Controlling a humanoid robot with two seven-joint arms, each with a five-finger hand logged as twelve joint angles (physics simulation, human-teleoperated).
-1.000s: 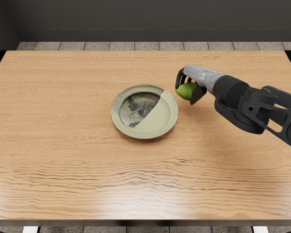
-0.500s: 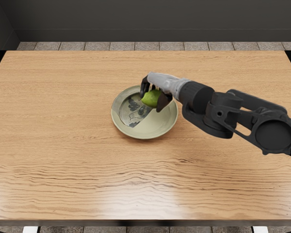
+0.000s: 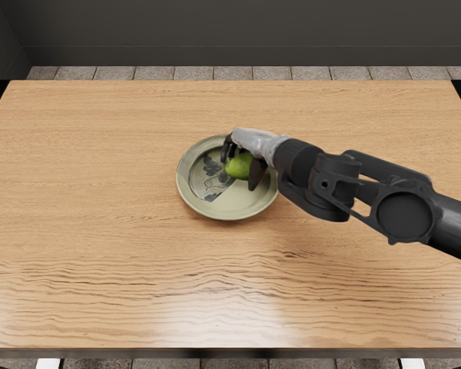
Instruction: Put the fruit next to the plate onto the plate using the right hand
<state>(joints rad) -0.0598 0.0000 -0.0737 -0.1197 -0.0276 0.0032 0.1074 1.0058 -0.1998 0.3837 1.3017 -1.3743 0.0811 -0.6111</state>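
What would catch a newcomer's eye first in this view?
The big dark right arm stretches in from the right edge, its right hand closed on a green fruit. The fruit is held over the round plate near the middle of the wooden table.

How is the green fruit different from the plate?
The fruit is bright green; the plate is pale with a dark drawing. The fruit is small and rounded; the plate is wide and flat. The right hand grips the fruit; nothing holds the plate. Both are round in outline.
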